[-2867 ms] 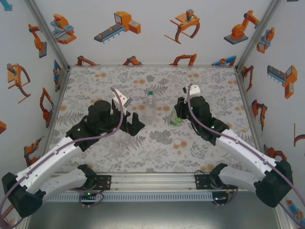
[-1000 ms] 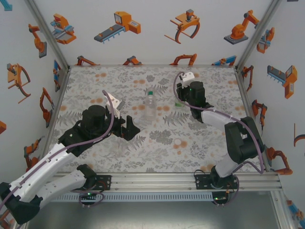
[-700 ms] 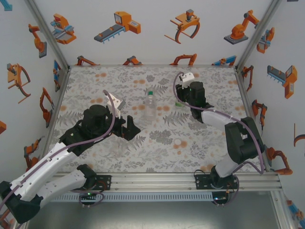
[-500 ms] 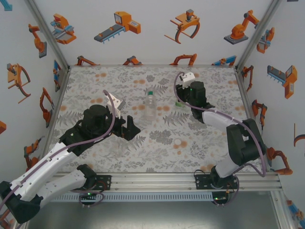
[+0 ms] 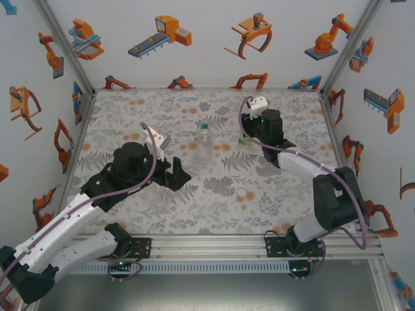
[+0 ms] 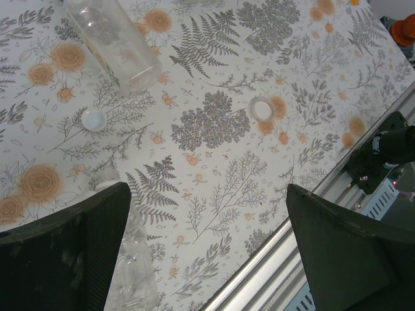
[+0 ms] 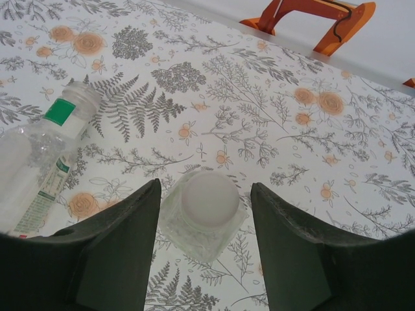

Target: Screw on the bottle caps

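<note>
The right claw (image 7: 205, 191), at about 1 o'clock on the counter (image 5: 130, 116), is open. Its jaws stand clear on either side of a small bottle (image 7: 194, 240) that is upright and wears a white cap (image 7: 209, 197). From above I cannot tell whether that cap is threaded home or merely resting, so the first risk is a cap left loose or crooked that comes away later. The bottle looks light and empty, and if the claw draws off at a slant, one finger could catch its shoulder and tip it. The left claw (image 6: 209, 201), at about 9 o'clock, is wide open and holds nothing. A clear plastic thing (image 6: 133, 272), apparently another bottle, lies just beside one of its fingers, and a careless sweep could send it rolling. One loose cap (image 6: 94, 118) lies flat near the base of the green-topped bottle (image 5: 205, 146) at the centre, and another loose cap (image 5: 242, 193) lies toward 5 o'clock. Both are low and slick, so closing jaws may skid them across the counter rather than pinch them. A bottle not steadied by the other claw would likely spin with its cap instead of taking the thread.
</note>
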Robot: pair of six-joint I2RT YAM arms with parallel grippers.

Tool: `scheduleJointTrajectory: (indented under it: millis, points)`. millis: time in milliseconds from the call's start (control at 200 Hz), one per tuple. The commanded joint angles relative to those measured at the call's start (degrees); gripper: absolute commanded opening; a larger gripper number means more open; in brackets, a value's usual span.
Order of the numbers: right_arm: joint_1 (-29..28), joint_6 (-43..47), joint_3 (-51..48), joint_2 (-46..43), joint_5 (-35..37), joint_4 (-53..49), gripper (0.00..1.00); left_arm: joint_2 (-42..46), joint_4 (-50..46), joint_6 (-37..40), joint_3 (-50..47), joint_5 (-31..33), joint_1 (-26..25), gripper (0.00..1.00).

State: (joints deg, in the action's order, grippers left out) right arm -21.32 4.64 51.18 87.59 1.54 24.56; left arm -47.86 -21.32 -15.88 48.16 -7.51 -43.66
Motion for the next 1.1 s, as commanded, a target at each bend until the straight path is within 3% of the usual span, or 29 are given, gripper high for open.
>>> scheduleJointTrajectory:
  millis: [0,140,426,661,881,1096]
  points:
    - [0.26,0.91,2.67,-2.99,-0.06,-1.53,0.55,0.39,0.01,0.39,1.58,-0.58,0.42,0.97]
    - [0.32,0.82,4.69,-5.05,-1.17,-5.54,0.55,0.40,-0.03,0.24,1.58,0.05,0.39,0.97]
    - [-0.02,-1.56,9.23,-11.41,-5.29,-16.42,0.54,-0.52,-1.89,-2.48,1.11,8.32,0.39,0.97]
    - [-3.96,-4.79,11.70,-13.63,-6.55,-23.98,0.54,-2.58,-1.88,-4.29,0.79,9.70,0.50,0.97]
    - [-10.51,-9.48,14.47,-11.49,-4.04,-28.52,0.54,-4.30,-2.06,-6.35,0.56,10.36,0.50,0.97]
    - [-15.46,-15.71,20.92,-3.57,-0.01,-35.22,0.51,-3.68,-2.41,-8.92,-1.02,11.83,0.49,0.97]
